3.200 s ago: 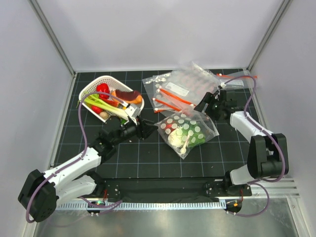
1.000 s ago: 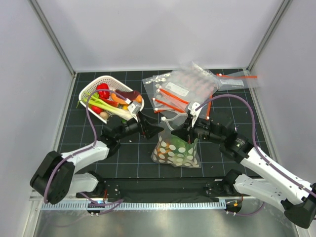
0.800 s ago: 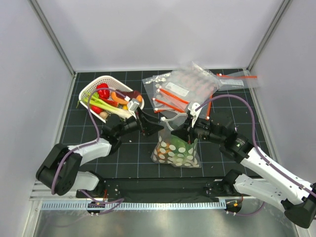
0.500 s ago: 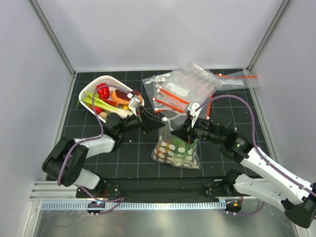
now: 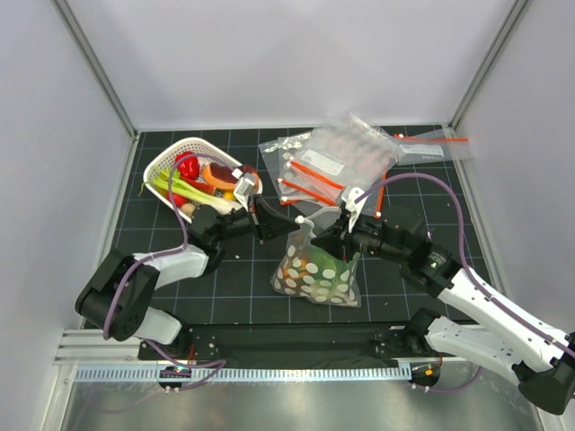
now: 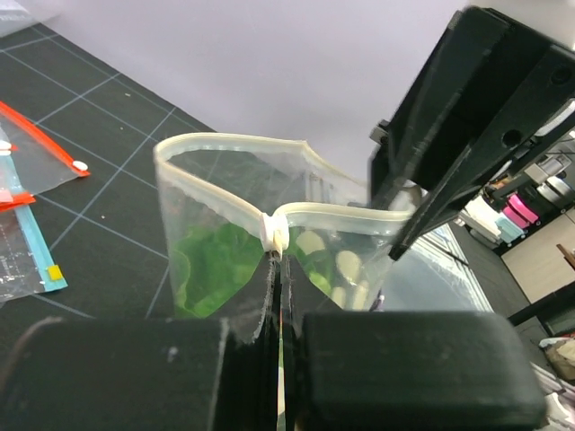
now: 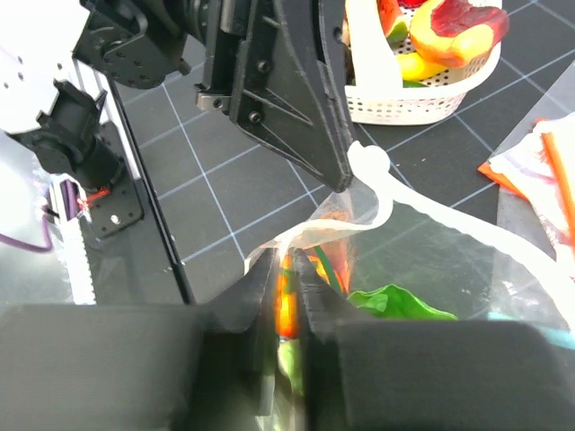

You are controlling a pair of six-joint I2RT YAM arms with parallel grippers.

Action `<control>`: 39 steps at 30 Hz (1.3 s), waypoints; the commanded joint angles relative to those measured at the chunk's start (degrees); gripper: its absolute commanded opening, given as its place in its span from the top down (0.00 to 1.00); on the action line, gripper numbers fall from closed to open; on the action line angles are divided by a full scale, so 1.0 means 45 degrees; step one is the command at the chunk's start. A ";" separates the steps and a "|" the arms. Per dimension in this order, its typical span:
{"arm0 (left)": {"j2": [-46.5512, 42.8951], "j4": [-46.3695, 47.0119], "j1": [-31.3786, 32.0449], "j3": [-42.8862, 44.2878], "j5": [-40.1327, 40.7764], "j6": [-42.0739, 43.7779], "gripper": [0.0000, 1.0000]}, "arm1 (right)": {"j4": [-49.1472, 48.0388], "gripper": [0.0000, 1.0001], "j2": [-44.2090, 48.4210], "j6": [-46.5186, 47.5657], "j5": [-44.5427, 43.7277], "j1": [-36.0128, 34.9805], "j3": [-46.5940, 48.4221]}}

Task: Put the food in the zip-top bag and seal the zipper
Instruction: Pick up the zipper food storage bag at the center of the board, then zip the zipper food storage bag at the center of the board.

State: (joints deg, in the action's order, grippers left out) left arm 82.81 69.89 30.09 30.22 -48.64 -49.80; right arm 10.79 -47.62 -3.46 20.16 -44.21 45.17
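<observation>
Left arm [image 5: 166,267] stretched forward and inward, left gripper [image 5: 284,226] pinched closed, right arm [image 5: 472,292] reaching leftward, right gripper [image 5: 323,241] narrowly closed, tips facing.

No legible text, brand or number anywhere. Only white dots printed on the zip-top bag [image 5: 316,277]; tiny yellow mark [image 6: 56,272] on a plain bag [image 6: 20,260], unreadable.

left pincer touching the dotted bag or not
Touching. The left wrist view shows the left pincer shut on the bag, its film squeezed in the closed gap.
</observation>
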 commanded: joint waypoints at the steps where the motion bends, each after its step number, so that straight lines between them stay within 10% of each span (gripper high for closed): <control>1: -0.1250 -0.0660 0.0111 0.0082 -0.0226 0.1006 1.00 | -0.0522 0.70 0.0346 0.0145 -0.0495 -0.0059 0.0119; 10: -0.4004 -0.7792 0.2025 0.0824 0.1258 0.6025 1.00 | -0.1068 0.52 0.1439 0.0145 -0.1257 -0.0059 -0.0174; 17: -0.5139 -0.8636 0.2435 0.0453 0.1902 0.6984 1.00 | -0.4072 0.52 0.2572 0.0982 -0.0516 -0.0059 -0.1637; 23: -0.5685 -0.9220 0.2961 0.0589 0.1942 0.7607 1.00 | -0.2987 0.34 0.1523 0.1863 0.1202 -0.0059 -0.1054; 39: -0.6877 -1.1135 0.4076 0.0746 0.2665 0.8938 1.00 | -0.1460 0.38 0.0581 0.2879 0.3213 -0.0059 0.0002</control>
State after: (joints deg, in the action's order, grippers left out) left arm 53.30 20.71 47.99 32.03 -37.08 -11.33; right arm 3.90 -45.17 7.90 30.37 -44.21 42.72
